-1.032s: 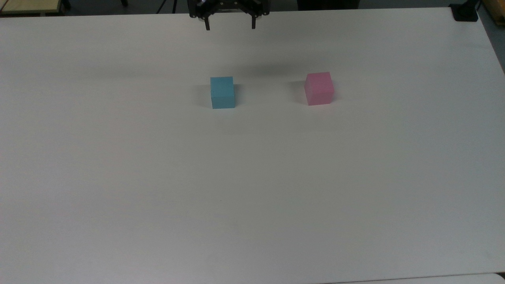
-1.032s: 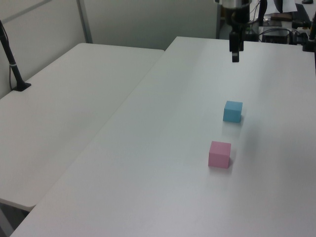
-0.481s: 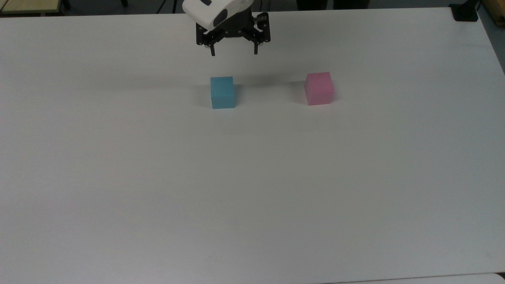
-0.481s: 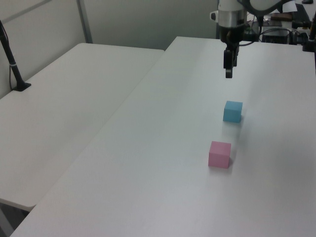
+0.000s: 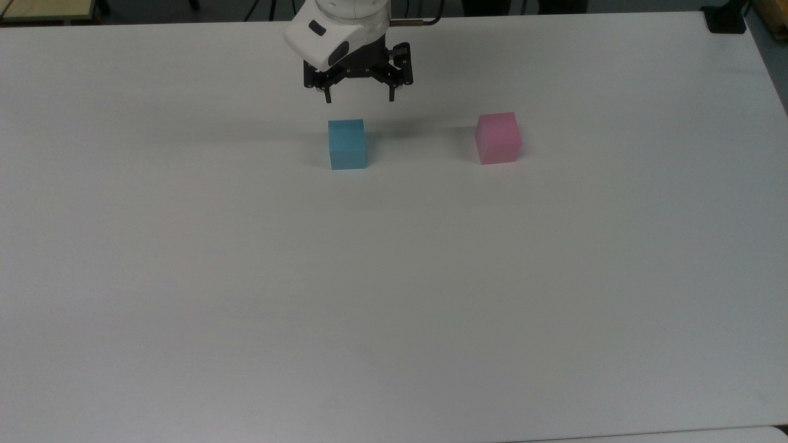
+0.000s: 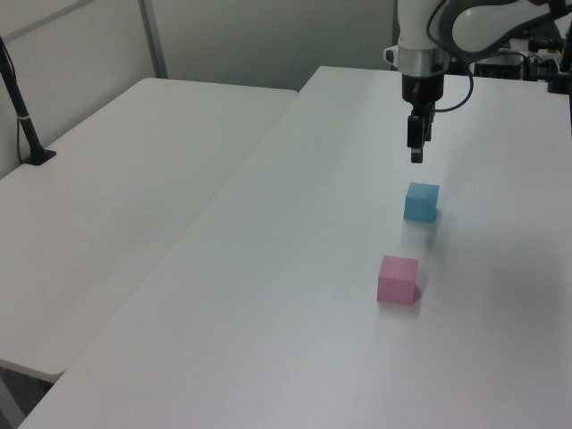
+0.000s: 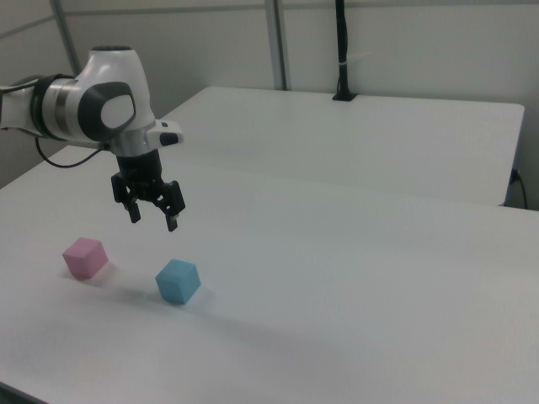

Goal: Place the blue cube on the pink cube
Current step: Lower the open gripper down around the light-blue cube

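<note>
A: In the top view we see the gripper (image 5: 359, 97) spread wide and empty, hanging just behind the blue cube (image 5: 348, 144); the pink cube (image 5: 498, 138) sits well apart toward the top view's right.

B: In the left view we find the gripper (image 6: 416, 155) above the table (image 6: 268, 268), touching nothing.

A: In the right view its fingers (image 7: 171, 223) gape over both cubes.

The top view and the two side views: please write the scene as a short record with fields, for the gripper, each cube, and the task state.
gripper: open, empty, hanging above the table, not touching any cube
blue cube: on the table, just below the gripper in the top view, free on all sides
pink cube: on the table, at the top view's right of the blue cube, apart from it
table: white, flat
stacking: not yet done; both cubes rest on the table
probable next move: lower the gripper around the blue cube
</note>
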Tool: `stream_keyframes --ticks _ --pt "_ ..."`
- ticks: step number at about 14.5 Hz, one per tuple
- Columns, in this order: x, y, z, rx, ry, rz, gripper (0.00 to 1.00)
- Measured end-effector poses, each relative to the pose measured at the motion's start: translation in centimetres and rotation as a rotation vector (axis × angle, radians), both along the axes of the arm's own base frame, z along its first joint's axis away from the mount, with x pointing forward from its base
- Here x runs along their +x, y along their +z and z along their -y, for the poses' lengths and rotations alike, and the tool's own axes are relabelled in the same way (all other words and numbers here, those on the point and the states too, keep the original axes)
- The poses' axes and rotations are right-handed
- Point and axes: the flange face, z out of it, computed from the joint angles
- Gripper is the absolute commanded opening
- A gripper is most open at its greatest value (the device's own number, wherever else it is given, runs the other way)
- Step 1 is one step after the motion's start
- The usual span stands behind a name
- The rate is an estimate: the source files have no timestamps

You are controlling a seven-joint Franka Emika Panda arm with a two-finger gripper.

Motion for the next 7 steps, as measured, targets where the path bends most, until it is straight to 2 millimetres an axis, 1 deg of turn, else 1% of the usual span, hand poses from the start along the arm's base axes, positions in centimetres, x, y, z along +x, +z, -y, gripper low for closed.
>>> stream_keyframes --ticks 4,7 --pt "0.3 -1.7 0.1 -0.015 0.007 -0.003 1.0" --pt "0.6 -2.6 1.2 -0.045 0.008 0.0 1.0"
